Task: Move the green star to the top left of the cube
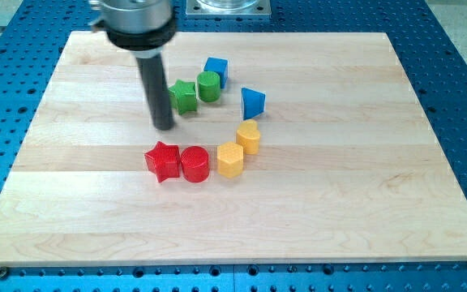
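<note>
The green star (183,96) lies on the wooden board, touching a green cylinder (208,85) on its right. The blue cube (216,70) sits just above and right of that cylinder, so the star is to the cube's lower left. My tip (163,126) rests on the board just left of and slightly below the green star, very close to it; I cannot tell if it touches.
A blue triangular block (252,102) lies right of the green pair. Below it run a yellow block (249,137), a yellow hexagon-like block (229,160), a red cylinder (194,164) and a red star (163,161). The board (379,203) is edged by a blue perforated table.
</note>
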Motion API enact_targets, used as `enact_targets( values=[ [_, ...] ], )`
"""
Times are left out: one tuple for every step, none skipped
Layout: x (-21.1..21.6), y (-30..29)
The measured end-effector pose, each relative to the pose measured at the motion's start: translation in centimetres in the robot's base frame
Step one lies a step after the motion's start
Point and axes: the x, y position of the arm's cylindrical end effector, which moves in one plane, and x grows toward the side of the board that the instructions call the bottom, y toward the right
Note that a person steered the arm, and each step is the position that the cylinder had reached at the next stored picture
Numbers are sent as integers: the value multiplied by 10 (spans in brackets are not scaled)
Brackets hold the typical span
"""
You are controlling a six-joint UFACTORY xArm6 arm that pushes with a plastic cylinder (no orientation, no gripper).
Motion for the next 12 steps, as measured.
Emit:
enact_targets(
  values=[
    [13,26],
    [10,61],
    [-8,54],
    [-34,34],
    [-46,27],
    [-49,27],
    [-47,26],
    [-23,26],
    [-17,11],
    [-18,-9],
    [-39,-23],
    [-69,-22]
  ],
)
